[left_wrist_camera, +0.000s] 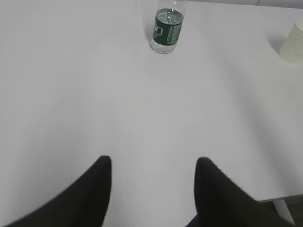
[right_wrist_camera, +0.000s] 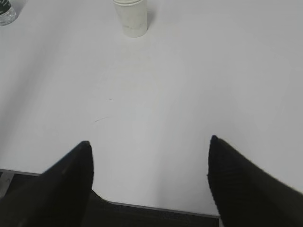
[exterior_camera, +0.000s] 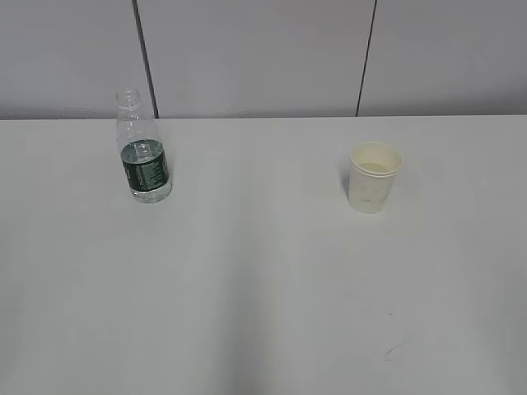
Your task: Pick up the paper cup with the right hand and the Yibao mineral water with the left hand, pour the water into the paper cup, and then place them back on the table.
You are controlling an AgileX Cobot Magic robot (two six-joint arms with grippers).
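Exterior view shows the table [exterior_camera: 263,288] filling most of the frame, with a grey panelled wall [exterior_camera: 263,49] across the top. Neither arm appears in it. The bottle [exterior_camera: 143,156] stands upright at upper left, uncapped, and the cup [exterior_camera: 375,177] stands upright at right of centre, well apart from it. A small scuff [exterior_camera: 395,351] marks the table at lower right.

Left wrist view has the left hand [left_wrist_camera: 154,189] at the bottom edge, its two dark fingers [left_wrist_camera: 94,189] spread wide with bare table between them. The bottle [left_wrist_camera: 167,30] stands far off at top centre, slightly right of the gap, and the cup [left_wrist_camera: 293,42] is cut by the right edge.

Right wrist view has the right hand [right_wrist_camera: 149,182] at the bottom, fingers [right_wrist_camera: 71,184] spread wide and holding nothing. The cup [right_wrist_camera: 131,18] stands far off at top, left of centre, and the bottle [right_wrist_camera: 5,12] shows only at the upper left corner.
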